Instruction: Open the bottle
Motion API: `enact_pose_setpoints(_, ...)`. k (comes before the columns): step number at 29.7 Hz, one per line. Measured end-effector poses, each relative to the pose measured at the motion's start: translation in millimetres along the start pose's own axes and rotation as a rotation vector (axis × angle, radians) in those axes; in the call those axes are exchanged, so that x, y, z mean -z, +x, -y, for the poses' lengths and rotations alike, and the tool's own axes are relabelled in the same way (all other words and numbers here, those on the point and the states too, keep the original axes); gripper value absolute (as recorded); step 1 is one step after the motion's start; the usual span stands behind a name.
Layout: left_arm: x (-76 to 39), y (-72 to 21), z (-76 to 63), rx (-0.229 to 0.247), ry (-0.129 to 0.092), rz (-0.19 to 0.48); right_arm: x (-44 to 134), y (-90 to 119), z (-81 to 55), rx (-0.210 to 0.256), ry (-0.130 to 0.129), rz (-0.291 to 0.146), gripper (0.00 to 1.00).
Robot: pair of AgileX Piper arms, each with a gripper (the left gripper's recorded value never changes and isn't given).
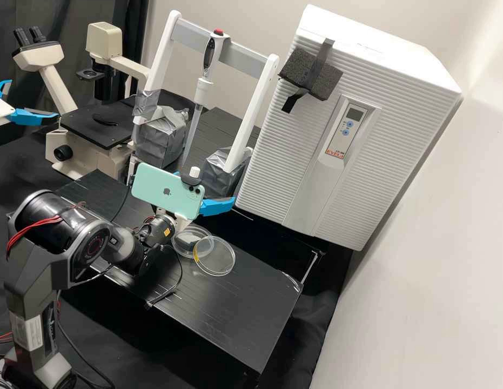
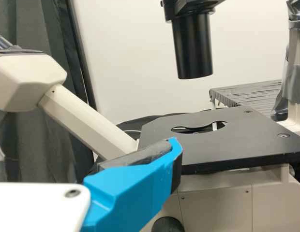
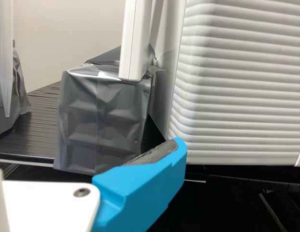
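Observation:
The phone clamp's white knob [image 1: 194, 172] peeks over the mint-green phone [image 1: 167, 190] mounted on my right wrist; no bottle is in sight. My right gripper [image 1: 204, 190] hovers over the black bench by the taped stand foot, fingers apart; one blue finger [image 1: 218, 205] [image 3: 140, 183] points at the white machine. My left gripper [image 1: 16, 101] is at the far left by the microscope, open with nothing in it, and its blue finger [image 2: 135, 181] lies beside the stage.
A cream microscope [image 1: 84, 129] stands at the back left. A white pipette stand [image 1: 229, 54] rests on grey taped blocks [image 3: 101, 121]. A large ribbed white machine [image 1: 348, 124] fills the right. Clear petri dishes [image 1: 205, 253] lie on the raised black platform [image 1: 240, 308].

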Motion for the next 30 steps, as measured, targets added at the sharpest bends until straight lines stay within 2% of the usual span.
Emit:
enact_pose_setpoints(6,-1.9,-0.5,0.7,0.002,0.004,0.010,0.0,0.0,0.0,0.000,0.000,0.000,1.00)
enact_pose_setpoints(10,-16.4,-9.2,1.0,0.007,0.008,0.077,0.0,0.0,0.0,0.000,0.000,0.000,1.00)
enact_pose_setpoints(14,-38.6,-20.4,-1.5,0.004,-0.004,0.204,0.0,0.0,0.0,0.000,0.000,0.000,1.00)
enact_pose_setpoints(16,-49.0,-25.6,-1.3,0.001,-0.020,0.276,0.0,0.0,0.0,0.000,0.000,0.000,1.00)
enact_pose_setpoints(17,-53.6,-27.5,-1.4,0.000,-0.034,0.312,0.0,0.0,0.0,0.000,0.000,0.000,1.00)
enact_pose_setpoints(18,-61.2,-31.4,0.0,0.003,-0.038,0.375,0.0,0.0,0.0,0.000,0.000,0.000,1.00)
enact_pose_setpoints(19,-65.1,-33.3,0.4,0.005,-0.053,0.408,0.0,0.0,0.0,0.000,0.000,0.000,1.00)
enact_pose_setpoints(21,-71.7,-37.8,1.7,0.015,-0.068,0.472,0.0,0.0,0.0,0.000,0.000,0.000,1.00)
enact_pose_setpoints(24,-77.3,-47.5,5.7,0.048,-0.056,0.554,0.0,0.0,0.0,0.000,0.000,0.000,1.00)
enact_pose_setpoints(26,-78.6,-53.4,7.6,0.064,-0.050,0.583,0.0,0.0,0.0,0.000,0.000,0.000,1.00)
enact_pose_setpoints(30,-71.7,-62.2,12.8,0.093,-0.049,0.586,0.0,0.0,0.0,0.000,0.000,0.000,1.00)
